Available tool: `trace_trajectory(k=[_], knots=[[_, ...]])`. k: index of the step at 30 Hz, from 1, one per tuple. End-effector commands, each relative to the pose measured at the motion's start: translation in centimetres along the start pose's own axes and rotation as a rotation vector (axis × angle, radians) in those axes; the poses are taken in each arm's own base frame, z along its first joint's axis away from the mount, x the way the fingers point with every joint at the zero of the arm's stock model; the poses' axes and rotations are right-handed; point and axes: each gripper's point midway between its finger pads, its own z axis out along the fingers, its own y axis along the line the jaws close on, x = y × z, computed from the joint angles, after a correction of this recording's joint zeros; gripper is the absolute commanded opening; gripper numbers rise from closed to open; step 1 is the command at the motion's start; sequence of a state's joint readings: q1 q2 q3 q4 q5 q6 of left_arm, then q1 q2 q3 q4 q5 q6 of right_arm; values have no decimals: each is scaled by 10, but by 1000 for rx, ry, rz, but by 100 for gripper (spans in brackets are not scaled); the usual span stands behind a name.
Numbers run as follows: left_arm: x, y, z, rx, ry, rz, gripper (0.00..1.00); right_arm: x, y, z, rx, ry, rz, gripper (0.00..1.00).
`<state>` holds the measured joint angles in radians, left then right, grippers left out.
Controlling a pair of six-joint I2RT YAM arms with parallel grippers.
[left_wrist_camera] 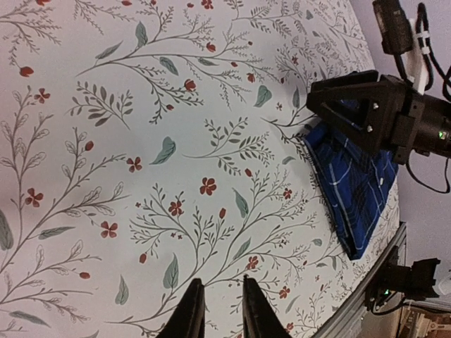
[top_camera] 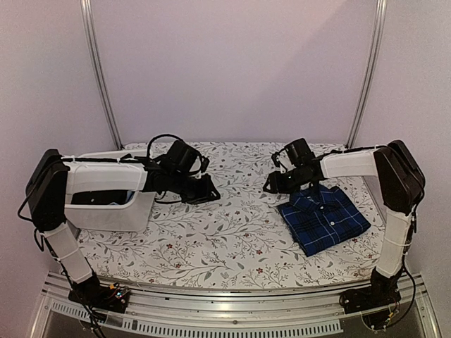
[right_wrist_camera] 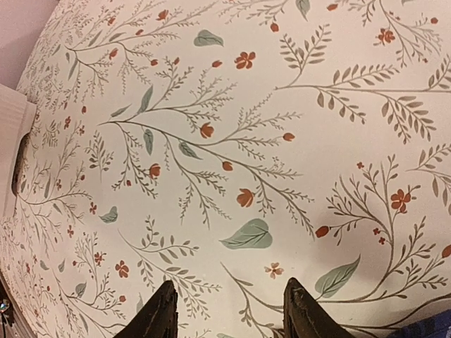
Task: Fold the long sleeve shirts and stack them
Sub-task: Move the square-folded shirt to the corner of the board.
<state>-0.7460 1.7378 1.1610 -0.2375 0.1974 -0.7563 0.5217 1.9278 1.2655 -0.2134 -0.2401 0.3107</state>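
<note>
A navy blue plaid long sleeve shirt (top_camera: 324,217) lies folded on the right side of the floral table; it also shows in the left wrist view (left_wrist_camera: 356,193). My right gripper (top_camera: 271,184) hovers just left of its collar end, open and empty, with its fingertips (right_wrist_camera: 161,310) wide apart over bare cloth. My left gripper (top_camera: 206,189) is over the table's middle left, its fingertips (left_wrist_camera: 190,310) a narrow gap apart with nothing between them. Dark fabric (top_camera: 106,198) shows inside the white bin.
A white bin (top_camera: 113,211) stands at the left under my left arm; its edge shows in the right wrist view (right_wrist_camera: 10,141). The floral tablecloth (top_camera: 225,239) covers the table. A metal rail (top_camera: 225,324) runs along the near edge.
</note>
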Motion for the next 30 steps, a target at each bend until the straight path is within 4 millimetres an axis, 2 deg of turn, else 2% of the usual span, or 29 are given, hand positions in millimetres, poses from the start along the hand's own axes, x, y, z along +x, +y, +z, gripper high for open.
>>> trace_trajectory(k=[1,10,14,19,25,30], knots=[[-11,-10,-8,16,-30,15,19,28,-28,17,45,94,105,49],[-10,-12,-5,24,-23,19,19,42,-69,1,81,57,296,50],[-10,-14,-5,30,-22,20,19,57,-92,-6,136,49,378,50],[-10,-13,-5,29,-20,22,19,70,-120,-25,165,0,498,50],[-9,-13,-3,29,-16,24,19,83,-137,-55,175,-74,582,51],[-9,-15,0,36,-10,23,19,95,-146,-69,194,-89,619,51]])
